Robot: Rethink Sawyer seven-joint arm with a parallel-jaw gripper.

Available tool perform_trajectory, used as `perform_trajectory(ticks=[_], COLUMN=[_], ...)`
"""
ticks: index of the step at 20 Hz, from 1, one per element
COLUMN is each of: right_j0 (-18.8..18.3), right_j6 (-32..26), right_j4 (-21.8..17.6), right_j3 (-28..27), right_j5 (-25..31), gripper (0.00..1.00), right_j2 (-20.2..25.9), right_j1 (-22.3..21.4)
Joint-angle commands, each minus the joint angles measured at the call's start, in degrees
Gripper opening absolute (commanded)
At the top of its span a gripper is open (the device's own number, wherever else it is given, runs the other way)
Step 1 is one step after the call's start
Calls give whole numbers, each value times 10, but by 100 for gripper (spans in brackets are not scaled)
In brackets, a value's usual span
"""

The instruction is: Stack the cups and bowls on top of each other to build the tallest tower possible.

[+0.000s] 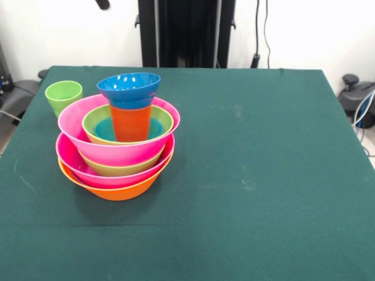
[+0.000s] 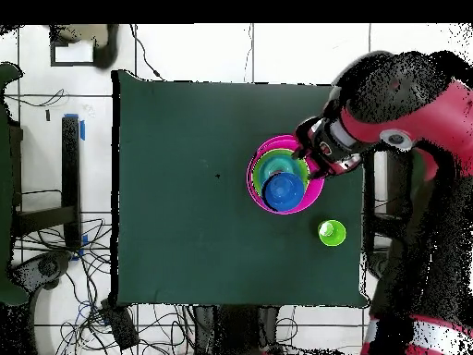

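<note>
A: What looked shaky?

B: The blue bowl (image 1: 129, 86) sat on the rim of the orange cup (image 1: 130, 122), which stood inside the green bowl (image 1: 128, 124) at the top of the tower (image 1: 117, 153). I judged a nudge could tip both off.

A: And the green cup (image 1: 63, 96)?

B: On the table (image 1: 246, 175) just beside the tower, not yet stacked.

A: The gripper?

B: Overhead, the arm (image 2: 388, 111) hung at the tower's edge; the gripper was wide open.
</note>
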Motion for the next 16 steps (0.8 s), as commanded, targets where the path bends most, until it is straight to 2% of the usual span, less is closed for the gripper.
perform_trajectory(ticks=[1, 5, 9, 16], right_j0=[-21, -51, -77, -127], right_j6=[-175, -209, -213, -200], right_j4=[-90, -114, -136, -146], right_j3=[147, 197, 238, 300], right_j5=[-171, -237, -304, -417], gripper=[100, 100, 100, 100], right_j2=[18, 25, 25, 52], right_j1=[-43, -69, -89, -82])
